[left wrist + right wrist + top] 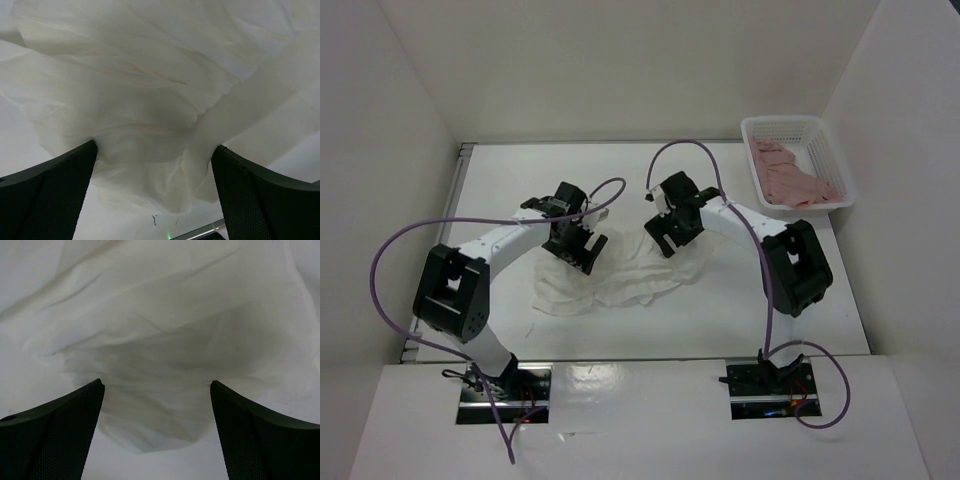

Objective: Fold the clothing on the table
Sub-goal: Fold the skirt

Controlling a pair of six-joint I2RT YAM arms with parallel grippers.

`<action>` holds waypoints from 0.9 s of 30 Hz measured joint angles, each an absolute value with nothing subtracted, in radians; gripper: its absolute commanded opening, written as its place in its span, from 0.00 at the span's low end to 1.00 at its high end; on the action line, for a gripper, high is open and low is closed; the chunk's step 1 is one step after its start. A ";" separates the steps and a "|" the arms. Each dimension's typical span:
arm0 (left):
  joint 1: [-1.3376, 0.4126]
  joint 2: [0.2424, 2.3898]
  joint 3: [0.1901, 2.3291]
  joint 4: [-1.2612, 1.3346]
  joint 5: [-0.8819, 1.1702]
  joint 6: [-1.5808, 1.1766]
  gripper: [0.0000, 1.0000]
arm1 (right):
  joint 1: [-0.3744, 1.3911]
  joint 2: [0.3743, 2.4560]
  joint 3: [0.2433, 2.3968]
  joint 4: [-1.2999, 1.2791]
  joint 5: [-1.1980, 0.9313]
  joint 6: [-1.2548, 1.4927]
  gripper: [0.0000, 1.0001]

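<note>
Grasp set-up: left gripper (585,252), right gripper (667,238) above clothing (620,288), jaws wide, empty. Next, we judge: pinch edge, fold.

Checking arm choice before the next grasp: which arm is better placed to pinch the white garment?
Left, narrowly. The left fingers, open, bracket a bunched fold of the garment that fills the gap; the right fingers, also open, frame a smoother sagging fold.

My right gripper (156,384) has both black fingers (55,435) spread wide, one at 7 o'clock, one at 5. Nothing is pinched btwn them. The white clothing (165,330) fills most of the view, soft & wrinkly. A bunched bit sags btwn my fingers twd 6 o'clock, where bare table (150,467) shows.
</note>
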State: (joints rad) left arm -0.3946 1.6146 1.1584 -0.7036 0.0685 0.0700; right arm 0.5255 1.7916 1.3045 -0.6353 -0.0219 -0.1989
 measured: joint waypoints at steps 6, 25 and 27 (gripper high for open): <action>-0.359 1.702 1.163 -0.682 0.052 0.020 1.00 | 0.525 1.905 1.337 -0.611 -0.022 -0.154 0.93; -0.340 1.937 1.342 -0.624 0.030 -0.034 1.00 | 0.490 2.021 1.425 -0.541 -0.007 -0.093 0.96; -0.330 1.968 1.387 -0.619 0.030 -0.033 1.00 | 0.470 2.044 1.456 -0.526 -0.007 -0.089 0.96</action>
